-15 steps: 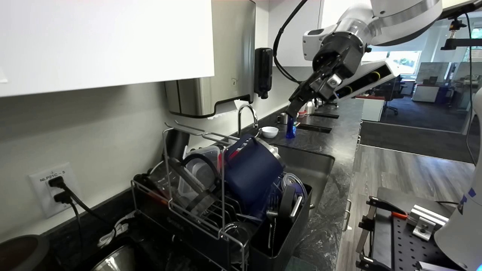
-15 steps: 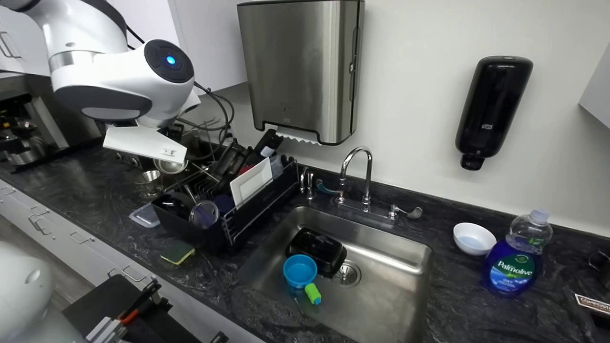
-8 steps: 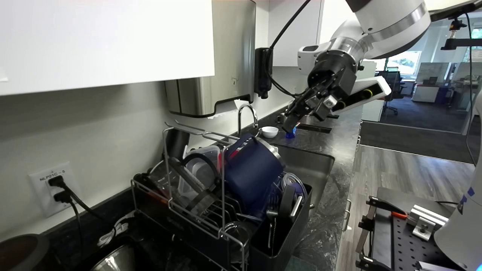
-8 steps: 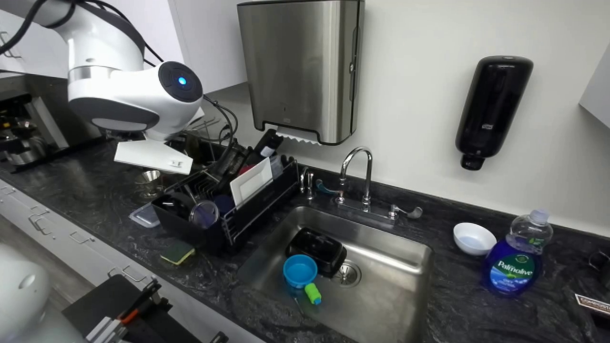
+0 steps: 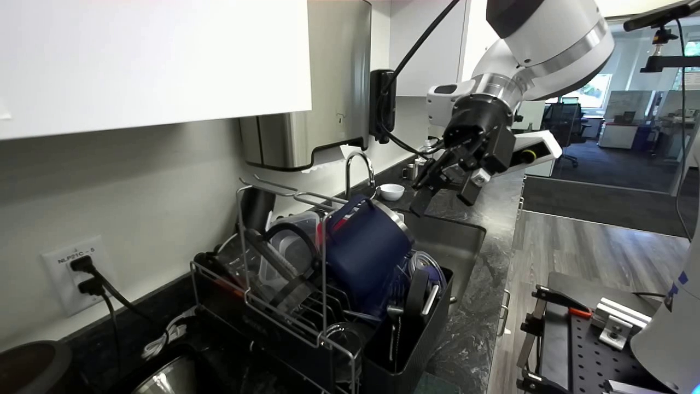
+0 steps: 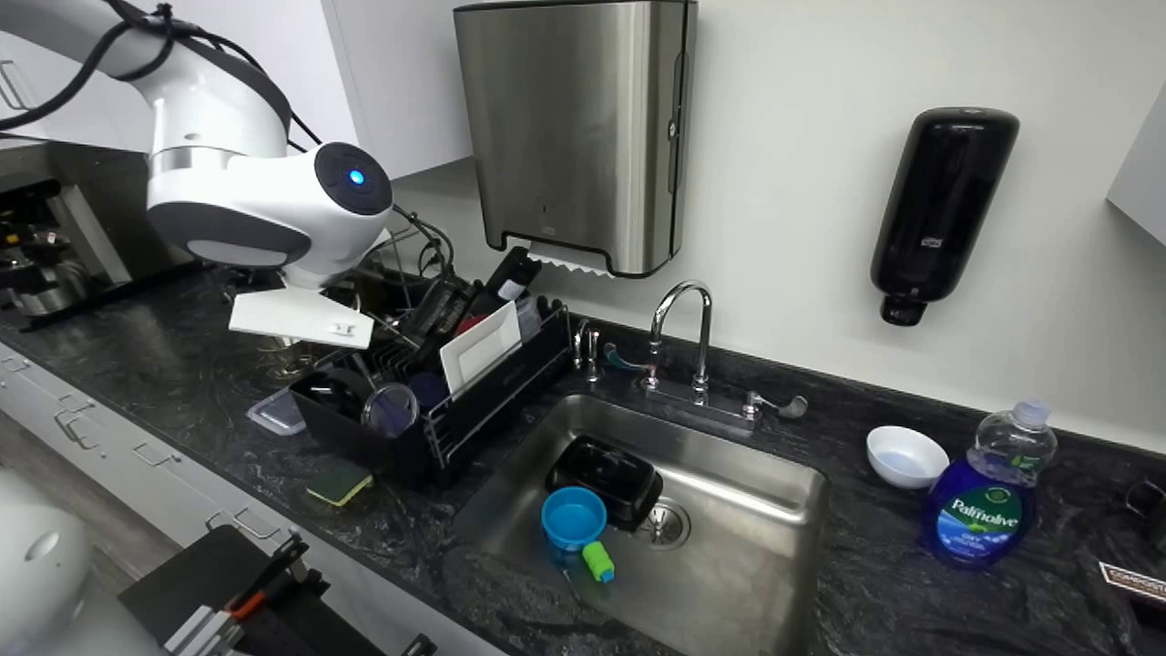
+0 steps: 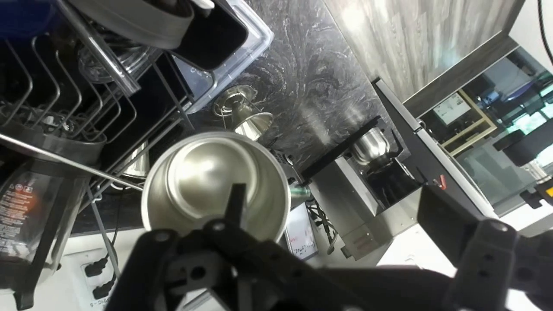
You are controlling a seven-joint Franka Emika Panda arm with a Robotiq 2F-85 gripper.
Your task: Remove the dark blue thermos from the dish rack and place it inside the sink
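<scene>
The dark blue thermos (image 5: 369, 246) lies tilted on top of the dish rack (image 5: 284, 350), its steel mouth facing the sink side and its handle up. In the wrist view I look into the thermos's open metal mouth (image 7: 203, 168). My gripper (image 5: 444, 200) is open and empty, above and beyond the mouth, apart from it in that exterior view. In the wrist view the gripper (image 7: 335, 196) has one finger overlapping the mouth and the other far to the right. The steel sink (image 6: 729, 556) is beside the rack. In that exterior view my arm hides none of the thermos.
The rack also holds a white plate (image 6: 481, 349), utensils and clear containers. In the sink are a black container (image 6: 606, 474), a blue cup (image 6: 574, 517) and a green item (image 6: 598, 561). A faucet (image 6: 701, 337) stands behind the sink. A cabinet (image 5: 153, 60) hangs above the rack.
My gripper has moved down toward the thermos's mouth, slightly left in an exterior view, and its two fingers show more clearly apart. The thermos and rack have not moved.
</scene>
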